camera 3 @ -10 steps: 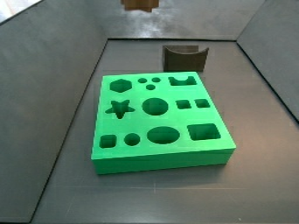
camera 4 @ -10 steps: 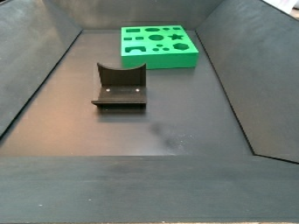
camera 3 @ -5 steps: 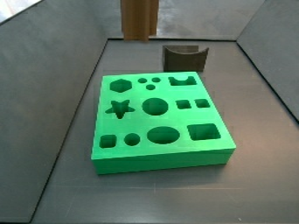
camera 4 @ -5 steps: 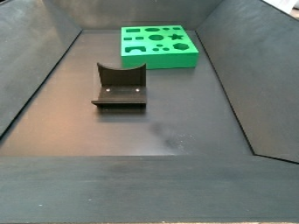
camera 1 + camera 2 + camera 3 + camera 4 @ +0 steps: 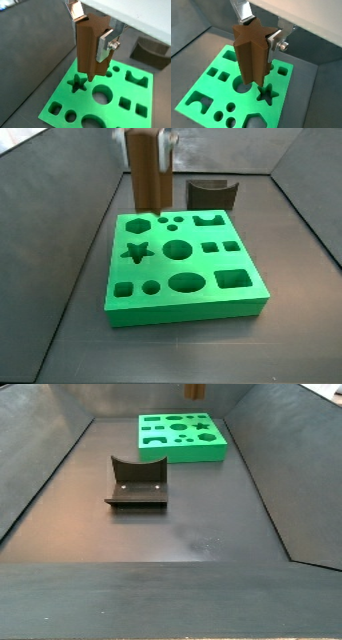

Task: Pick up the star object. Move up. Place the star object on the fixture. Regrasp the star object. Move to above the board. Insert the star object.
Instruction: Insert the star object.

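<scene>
While hanging above the large bright green rectangular board (image 5: 179, 266) with its many shaped holes, the hand (image 5: 91, 31) is gripping the long brown wood-coloured star-section block (image 5: 254, 52) upright between its flat silver fingers (image 5: 106, 43). In both wrist views the block's lower end is hovering beside the board's star-shaped hole (image 5: 79, 83), apart from the surface. In a side view, the small dark grey-black fixture (image 5: 136, 483) with its scooped top is standing on the dark floor (image 5: 174, 534), well apart from the board.
</scene>
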